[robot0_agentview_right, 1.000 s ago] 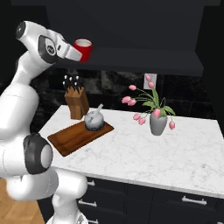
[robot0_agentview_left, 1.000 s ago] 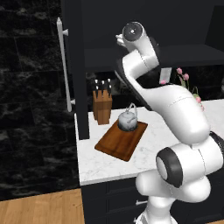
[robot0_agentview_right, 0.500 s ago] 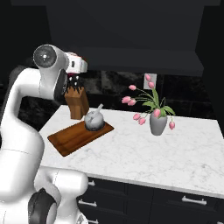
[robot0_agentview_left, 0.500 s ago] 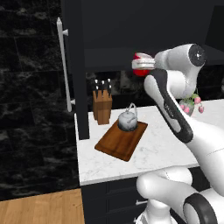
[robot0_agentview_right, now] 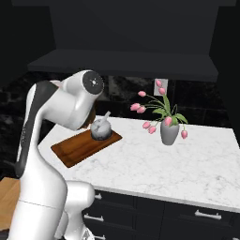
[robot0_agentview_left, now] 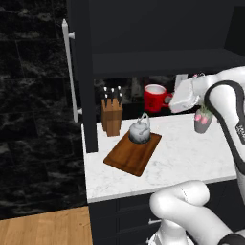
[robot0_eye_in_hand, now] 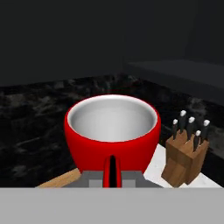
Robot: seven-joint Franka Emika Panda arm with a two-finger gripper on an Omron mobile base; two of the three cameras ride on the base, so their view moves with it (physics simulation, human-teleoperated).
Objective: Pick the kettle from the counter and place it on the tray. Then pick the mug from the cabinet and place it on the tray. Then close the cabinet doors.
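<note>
The red mug point(robot0_agentview_left: 155, 97) hangs in the air below the cabinet shelf point(robot0_agentview_left: 162, 60), high above the tray. My gripper point(robot0_agentview_left: 170, 101) is shut on its side handle. In the hand view the mug point(robot0_eye_in_hand: 112, 127) faces me with its white inside showing, and my gripper point(robot0_eye_in_hand: 112, 176) clamps the handle at the bottom. The grey kettle point(robot0_agentview_left: 140, 132) stands on the far end of the wooden tray point(robot0_agentview_left: 125, 158) on the marble counter point(robot0_agentview_left: 186, 158). From the right, the kettle point(robot0_agentview_right: 101, 129) and tray point(robot0_agentview_right: 77, 149) show past my arm. The left cabinet door point(robot0_agentview_left: 80, 81) stands open.
A wooden knife block point(robot0_agentview_left: 112, 116) stands at the back left of the counter, close behind the tray; it also shows as the block point(robot0_eye_in_hand: 185, 158) to the mug's right. A grey vase of pink tulips point(robot0_agentview_right: 168, 132) stands at the back middle.
The arm has come out of the cabinet and moved down. The mug has come down from shelf height to just under the shelf, high above the tray.
</note>
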